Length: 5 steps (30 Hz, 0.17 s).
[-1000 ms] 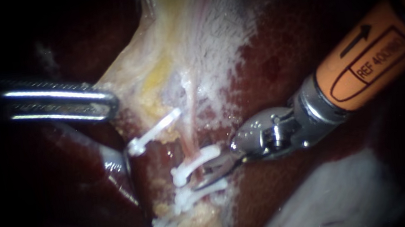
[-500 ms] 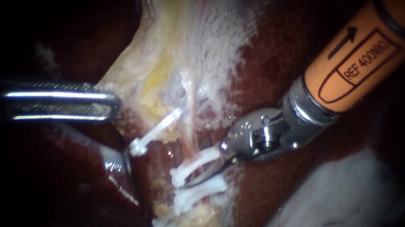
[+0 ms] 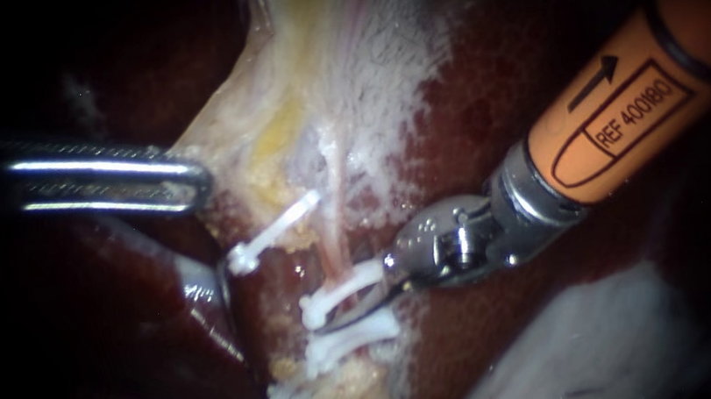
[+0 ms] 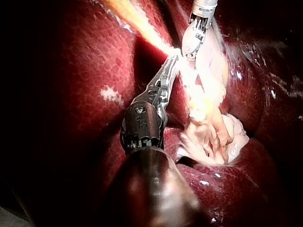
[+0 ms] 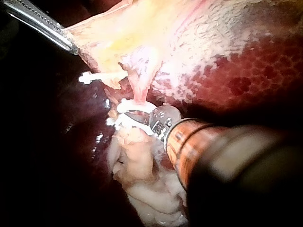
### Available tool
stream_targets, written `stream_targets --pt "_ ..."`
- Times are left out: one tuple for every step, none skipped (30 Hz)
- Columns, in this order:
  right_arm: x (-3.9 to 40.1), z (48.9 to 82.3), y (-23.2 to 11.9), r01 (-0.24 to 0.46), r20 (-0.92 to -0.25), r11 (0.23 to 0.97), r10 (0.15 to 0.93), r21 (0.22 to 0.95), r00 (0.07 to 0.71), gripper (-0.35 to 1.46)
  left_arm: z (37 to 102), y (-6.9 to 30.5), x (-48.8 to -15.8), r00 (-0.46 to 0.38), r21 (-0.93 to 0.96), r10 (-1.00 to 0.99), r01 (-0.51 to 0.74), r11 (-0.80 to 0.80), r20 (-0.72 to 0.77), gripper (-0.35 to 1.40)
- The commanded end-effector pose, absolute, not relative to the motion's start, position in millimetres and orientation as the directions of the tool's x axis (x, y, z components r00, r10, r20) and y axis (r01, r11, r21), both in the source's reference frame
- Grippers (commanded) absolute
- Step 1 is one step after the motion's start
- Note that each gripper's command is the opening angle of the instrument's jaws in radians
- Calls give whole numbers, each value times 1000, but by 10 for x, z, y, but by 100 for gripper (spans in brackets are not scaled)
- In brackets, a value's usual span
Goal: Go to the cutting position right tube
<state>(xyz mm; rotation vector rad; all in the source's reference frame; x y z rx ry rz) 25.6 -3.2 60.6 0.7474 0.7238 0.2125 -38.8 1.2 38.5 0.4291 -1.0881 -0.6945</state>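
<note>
- Over the last second the right instrument [image 3: 349, 318] has slid in from the right. Its silver wrist now sits closer to the white clips, and its thin blades reach further into the slot between them.
- Nothing else has shifted against the tissue. The left instrument [image 3: 189, 183] is just where it was.
- From where I stand, the left instrument's jaws look clamped on the edge of the pale sheet of tissue [image 3: 277, 120], drawing it out to the side and keeping it taut.
- The right tube [image 3: 334, 228] runs as a thin pink strand down from that sheet. It passes under the upper clip [image 3: 348, 283] and on to the lower clip [image 3: 348, 339].
- A third clip [image 3: 275, 227] lies apart on the left, on another strand.
- The right instrument's blades stand slightly apart, with a narrow dark gap between them. They lie between the upper and lower clips, right at the tube.
- I cannot make out whether the tube already sits fully inside that gap.
- I'd judge the approach nearly finished. All that seems left is a small nudge to seat the tube squarely between the blades, clear of both clips.
- The dark red liver [image 3: 469, 108] sits close behind the tip.
</note>
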Motion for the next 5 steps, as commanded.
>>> stream_targets --pt "256 606 -32 72 -523 725 420 685 741 14 385 12 -388 288 632 -699 300 715 655 -35" --pt "256 606 -32 72 -523 725 420 685 741 14 385 12 -388 288 632 -699 300 715 655 -35" --pt "256 606 -32 72 -523 725 420 685 741 14 385 12 -388 288 632 -699 300 715 655 -35" --pt "256 606 -32 72 -523 725 420 685 741 14 385 12 -388 288 632 -699 300 715 655 -35" --pt "256 606 -32 72 -523 725 420 685 742 14 385 12 -388 288 632 -699 300 715 655 -35"
